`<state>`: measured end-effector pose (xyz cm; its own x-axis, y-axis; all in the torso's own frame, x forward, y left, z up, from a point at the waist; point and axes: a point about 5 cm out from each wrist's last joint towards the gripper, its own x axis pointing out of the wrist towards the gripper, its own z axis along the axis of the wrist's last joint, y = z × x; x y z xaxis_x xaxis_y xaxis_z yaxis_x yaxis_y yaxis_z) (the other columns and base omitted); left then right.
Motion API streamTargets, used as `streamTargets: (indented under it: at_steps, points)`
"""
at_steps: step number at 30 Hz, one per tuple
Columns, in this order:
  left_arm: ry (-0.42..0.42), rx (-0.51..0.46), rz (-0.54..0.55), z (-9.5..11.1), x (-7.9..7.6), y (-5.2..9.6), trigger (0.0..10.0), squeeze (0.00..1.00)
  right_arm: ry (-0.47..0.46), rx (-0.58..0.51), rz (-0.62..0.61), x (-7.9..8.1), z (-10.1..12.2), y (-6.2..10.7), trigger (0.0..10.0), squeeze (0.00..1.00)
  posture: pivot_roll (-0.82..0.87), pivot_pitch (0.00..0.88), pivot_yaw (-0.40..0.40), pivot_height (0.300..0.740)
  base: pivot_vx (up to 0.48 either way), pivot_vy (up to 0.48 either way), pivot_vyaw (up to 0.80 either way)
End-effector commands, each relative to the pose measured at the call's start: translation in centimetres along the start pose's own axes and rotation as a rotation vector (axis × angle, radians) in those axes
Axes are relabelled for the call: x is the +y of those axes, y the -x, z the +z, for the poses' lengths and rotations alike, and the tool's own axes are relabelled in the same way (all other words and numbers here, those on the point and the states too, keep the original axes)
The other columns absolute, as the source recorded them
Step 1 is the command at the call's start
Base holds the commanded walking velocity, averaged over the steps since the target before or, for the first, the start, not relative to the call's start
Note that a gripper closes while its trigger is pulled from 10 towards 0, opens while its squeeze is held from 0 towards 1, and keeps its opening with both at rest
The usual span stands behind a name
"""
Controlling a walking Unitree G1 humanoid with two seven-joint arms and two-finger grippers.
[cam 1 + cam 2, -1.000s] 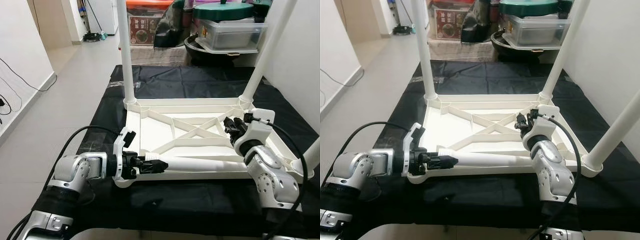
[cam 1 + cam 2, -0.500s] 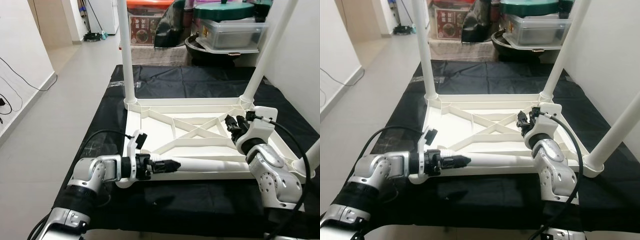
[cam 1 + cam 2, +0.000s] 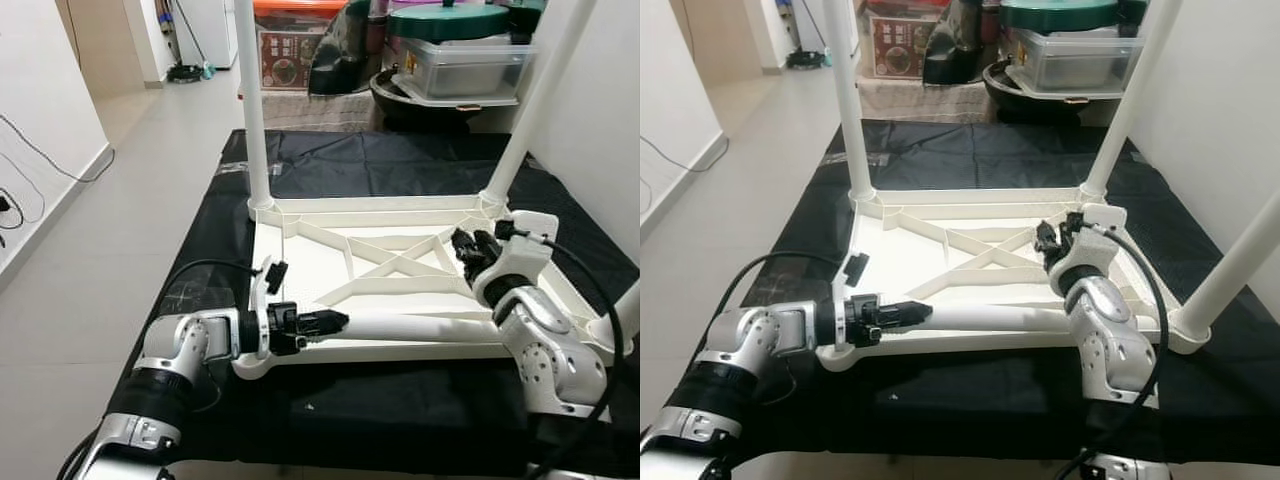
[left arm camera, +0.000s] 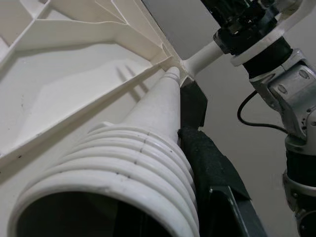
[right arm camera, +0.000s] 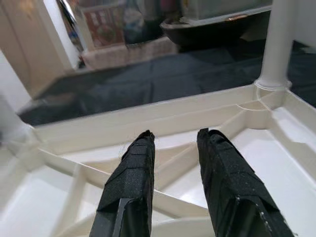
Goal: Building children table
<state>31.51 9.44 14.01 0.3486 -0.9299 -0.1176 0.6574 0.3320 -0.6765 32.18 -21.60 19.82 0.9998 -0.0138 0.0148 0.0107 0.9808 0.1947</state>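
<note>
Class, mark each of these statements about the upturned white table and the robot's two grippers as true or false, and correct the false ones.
1. The left gripper is shut on the loose table leg. True.
2. The loose table leg stands upright in a corner socket. False: it lies flat along the near edge of the upturned table top.
3. The right gripper holds a table leg. False: its fingers are apart and hold nothing, poised over the ribs of the table top.
4. The table top rests on a black sheet. True.
5. Three legs already stand fitted in the table top's corners. True: two far ones and one at the near right.
</note>
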Motion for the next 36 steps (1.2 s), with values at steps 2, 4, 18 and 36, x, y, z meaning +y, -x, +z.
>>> streamTargets:
  at_steps: [2, 4, 18, 36]
  points:
    - [0.0, -0.064, -0.041, 1.0, -0.6, 0.5, 0.0, 0.0, -0.066, -0.069, 0.049, 0.7, 1.4, 0.0, 10.0, 0.0, 0.14, 0.0, -0.04, 0.74, 0.0, 0.0, 0.0]
    - [0.003, -0.073, -0.043, 1.2, -0.7, 0.6, 0.0, 0.0, -0.086, -0.083, 0.06, 0.8, 1.7, -0.1, 10.0, 0.0, 0.14, 0.0, -0.04, 0.74, 0.0, 0.0, 0.0]
    - [0.032, -0.219, -0.069, 1.7, -2.0, 2.0, 0.0, 0.0, -0.322, -0.313, 0.068, 1.8, 7.0, -0.1, 10.0, 0.0, 0.16, 0.0, -0.033, 0.74, 0.0, 0.0, 0.0]
    - [-0.014, -0.659, 0.179, 6.8, -1.4, 3.9, 10.0, 0.0, -0.493, -0.201, 0.359, 4.5, 3.1, 3.7, 10.0, 0.0, 0.15, 0.0, -0.032, 0.74, 0.0, 0.0, 0.0]
